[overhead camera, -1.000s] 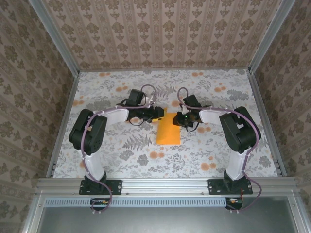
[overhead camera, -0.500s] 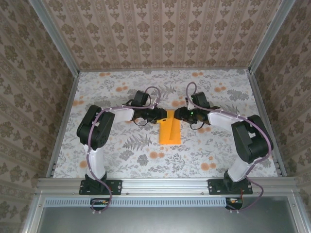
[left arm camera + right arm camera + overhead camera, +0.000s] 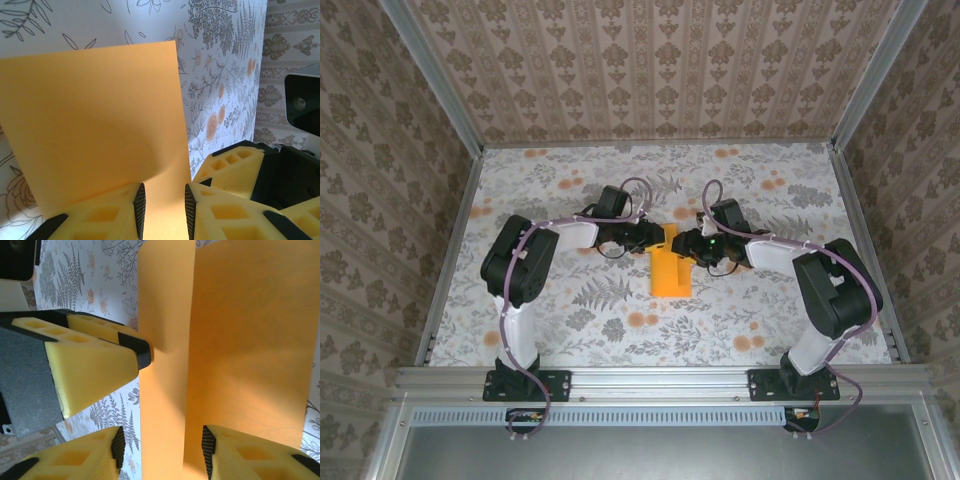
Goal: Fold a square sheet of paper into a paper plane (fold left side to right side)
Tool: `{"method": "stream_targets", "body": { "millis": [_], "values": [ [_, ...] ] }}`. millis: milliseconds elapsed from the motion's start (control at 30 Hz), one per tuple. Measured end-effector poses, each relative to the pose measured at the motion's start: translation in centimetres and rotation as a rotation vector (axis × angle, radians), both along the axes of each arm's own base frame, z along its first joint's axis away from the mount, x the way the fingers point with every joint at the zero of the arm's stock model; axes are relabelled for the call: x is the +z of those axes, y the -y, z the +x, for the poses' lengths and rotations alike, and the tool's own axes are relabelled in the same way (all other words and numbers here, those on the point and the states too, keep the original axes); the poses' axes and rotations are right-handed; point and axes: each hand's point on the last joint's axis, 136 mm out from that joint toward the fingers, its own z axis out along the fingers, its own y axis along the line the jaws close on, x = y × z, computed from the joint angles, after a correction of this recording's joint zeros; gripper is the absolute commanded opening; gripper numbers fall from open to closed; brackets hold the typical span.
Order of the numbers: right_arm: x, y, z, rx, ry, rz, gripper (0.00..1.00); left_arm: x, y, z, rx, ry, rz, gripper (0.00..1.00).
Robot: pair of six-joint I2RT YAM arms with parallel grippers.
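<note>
The square sheet of paper point(image 3: 670, 270) is bright orange and lies folded into an upright rectangle at the table's middle. Its far end narrows to a strip between the two grippers. My left gripper point(image 3: 653, 238) reaches in from the left at that far end. In the left wrist view its jaws point(image 3: 162, 210) stand a little apart over the orange sheet point(image 3: 100, 120). My right gripper point(image 3: 686, 246) comes in from the right, its jaws point(image 3: 162, 447) wide apart astride a lengthwise line in the paper point(image 3: 240, 340). The two grippers' fingers nearly meet.
The floral tablecloth point(image 3: 570, 310) runs to metal rails at the sides and front. Patterned walls point(image 3: 660, 70) close the back and both sides. Both arms' elbows stand at about mid table, left point(image 3: 518, 262) and right point(image 3: 835, 285).
Both grippers have closed in on the paper's far end and now face each other there. The right jaws opened wide. The left jaws narrowed. The paper's far end now looks narrower.
</note>
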Motion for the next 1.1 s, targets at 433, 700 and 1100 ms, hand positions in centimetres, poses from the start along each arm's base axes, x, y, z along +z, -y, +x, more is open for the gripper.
{"method": "stream_targets", "body": {
  "millis": [433,700,1100],
  "values": [
    [-0.9,0.0,-0.2,-0.001,-0.033,-0.003,0.25,0.1,0.2,-0.2,-0.005,-0.002,0.003,0.30],
    [-1.6,0.1,-0.2,-0.006,-0.048,-0.021,0.00,0.1,0.0,-0.2,-0.012,0.019,0.016,0.46],
    [-3.0,2.2,-0.1,-0.024,-0.052,-0.186,0.02,3.0,-3.6,-1.3,0.012,0.137,0.172,0.55]
  ]
}}
